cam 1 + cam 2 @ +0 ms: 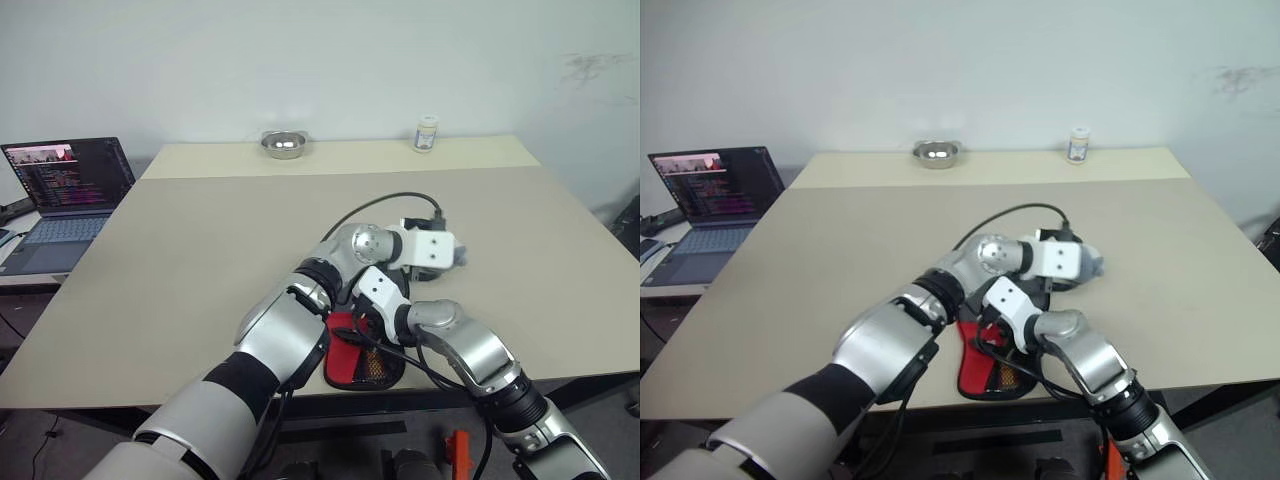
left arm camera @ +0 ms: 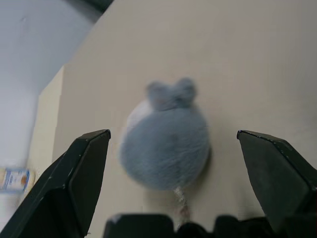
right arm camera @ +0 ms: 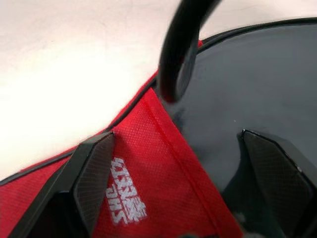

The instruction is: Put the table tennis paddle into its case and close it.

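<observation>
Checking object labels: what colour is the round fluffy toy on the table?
Grey; the round fluffy toy shows best in the left wrist view.

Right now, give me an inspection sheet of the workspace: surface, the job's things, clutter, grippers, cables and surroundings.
Surface: beige table, a paler strip along its far edge.
Job's things: the case lies at the near edge, red part and mesh pocket showing; in the right wrist view a glossy black face lies against the red fabric with white lettering, the case's own panel.
Clutter: grey fluffy ball on the table; metal bowl and small jar at the far edge.
Grippers: left gripper jaws open, either side of the ball, holding nothing; right gripper jaws open over the case.
Cables: black cable loops over the left wrist.
Surroundings: open laptop on a side desk, white wall.
</observation>
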Tool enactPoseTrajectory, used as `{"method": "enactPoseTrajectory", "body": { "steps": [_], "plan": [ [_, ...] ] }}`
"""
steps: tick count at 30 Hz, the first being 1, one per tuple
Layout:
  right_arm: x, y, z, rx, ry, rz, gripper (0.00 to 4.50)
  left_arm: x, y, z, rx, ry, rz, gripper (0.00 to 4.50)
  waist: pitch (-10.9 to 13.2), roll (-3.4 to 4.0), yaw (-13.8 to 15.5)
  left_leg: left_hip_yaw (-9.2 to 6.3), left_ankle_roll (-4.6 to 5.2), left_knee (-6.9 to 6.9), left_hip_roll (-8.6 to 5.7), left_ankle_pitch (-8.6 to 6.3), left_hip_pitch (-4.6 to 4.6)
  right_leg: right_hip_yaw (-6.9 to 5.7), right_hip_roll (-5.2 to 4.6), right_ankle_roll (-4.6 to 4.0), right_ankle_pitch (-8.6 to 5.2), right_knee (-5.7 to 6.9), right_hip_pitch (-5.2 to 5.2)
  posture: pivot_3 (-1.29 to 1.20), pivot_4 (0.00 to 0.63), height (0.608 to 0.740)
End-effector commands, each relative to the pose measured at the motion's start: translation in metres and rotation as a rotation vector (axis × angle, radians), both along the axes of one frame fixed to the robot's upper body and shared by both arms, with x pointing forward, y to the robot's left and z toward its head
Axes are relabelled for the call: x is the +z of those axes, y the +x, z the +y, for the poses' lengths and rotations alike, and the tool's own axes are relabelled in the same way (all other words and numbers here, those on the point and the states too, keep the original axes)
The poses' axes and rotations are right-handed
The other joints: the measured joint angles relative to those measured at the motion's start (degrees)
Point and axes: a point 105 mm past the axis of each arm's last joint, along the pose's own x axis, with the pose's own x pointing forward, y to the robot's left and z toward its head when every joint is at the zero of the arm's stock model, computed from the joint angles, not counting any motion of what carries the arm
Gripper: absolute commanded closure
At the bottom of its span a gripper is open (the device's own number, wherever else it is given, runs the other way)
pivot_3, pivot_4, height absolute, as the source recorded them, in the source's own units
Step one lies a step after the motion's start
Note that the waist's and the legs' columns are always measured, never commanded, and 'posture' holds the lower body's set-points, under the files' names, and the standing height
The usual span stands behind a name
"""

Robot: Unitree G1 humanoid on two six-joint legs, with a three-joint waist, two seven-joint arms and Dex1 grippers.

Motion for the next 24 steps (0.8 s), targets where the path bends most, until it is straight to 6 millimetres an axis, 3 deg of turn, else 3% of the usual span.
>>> {"method": "enactPoseTrajectory", "body": {
  "steps": [1, 4, 6, 9, 15, 19, 24],
  "plan": [
    [-0.018, -0.008, -0.006, -0.02, -0.003, 0.143, 0.0, 0.032, 0.022, 0.034, 0.123, -0.167, 0.01, 0.02, 0.0, 0.0, 0.0, 0.0, 0.0, 0.01, -0.01, 0.0, 0.0, 0.02, 0.0, 0.0, 0.0, 0.04, 0.0, 0.0, 0.15, 0.74],
    [0.002, -0.008, -0.002, -0.006, 0.039, 0.111, 0.0, 0.036, 0.028, 0.057, 0.16, -0.226, 0.056, 0.02, 0.0, -0.01, 0.5, -0.03, 0.0, 0.03, -0.04, 0.0, -0.02, 0.0, -0.02, -0.25, 0.15, 0.07, -0.02, 0.0, 0.15, 0.74],
    [0.04, -0.013, -0.003, 0.026, 0.11, 0.048, 0.0, 0.028, 0.028, 0.086, 0.167, -0.284, 0.169, 0.02, 0.0, 0.01, 0.8, -0.07, -0.01, 0.04, -0.08, 0.0, -0.1, -0.04, -0.05, -0.26, 0.16, 0.02, -0.05, 0.0, 0.15, 0.74],
    [0.067, -0.022, -0.011, 0.048, 0.135, 0.002, 0.0, 0.02, 0.022, 0.105, 0.124, -0.343, 0.285, 0.02, 0.1, 0.02, 0.8, -0.05, -0.04, 0.07, -0.11, 0.02, -0.47, -0.01, -0.09, -0.29, 0.17, 0.06, -0.45, 0.0, 0.15, 0.74],
    [0.11, -0.025, -0.045, -0.003, 0.154, -0.083, 0.0, -0.01, -0.002, 0.113, -0.007, -0.369, 0.509, 0.02, 0.1, 0.01, 1.5, -0.13, -0.21, 0.29, -0.19, 0.12, -1.26, -0.1, -0.17, -0.31, 0.18, 0.19, -1.08, 0.0, 0.15, 0.74],
    [0.122, -0.021, -0.07, -0.07, 0.122, -0.118, 0.0, -0.027, -0.016, 0.11, -0.072, -0.338, 0.57, 0.02, 0.1, 0.0, 1.6, -0.12, -0.03, 0.29, -0.22, 0.03, -1.24, -0.12, -0.21, -0.31, 0.18, 0.15, -1.0, 0.0, 0.15, 0.74],
    [0.138, 0.012, -0.133, -0.359, 0.086, -0.201, 0.0, -0.062, -0.037, 0.108, -0.136, -0.241, 0.668, 0.02, 0.1, 0.0, 1.7, -0.08, 0.0, 0.29, -0.21, 0.02, -1.2, -0.1, -0.22, -0.31, 0.18, 0.17, -0.95, 0.0, 0.15, 0.74]
  ]
}}
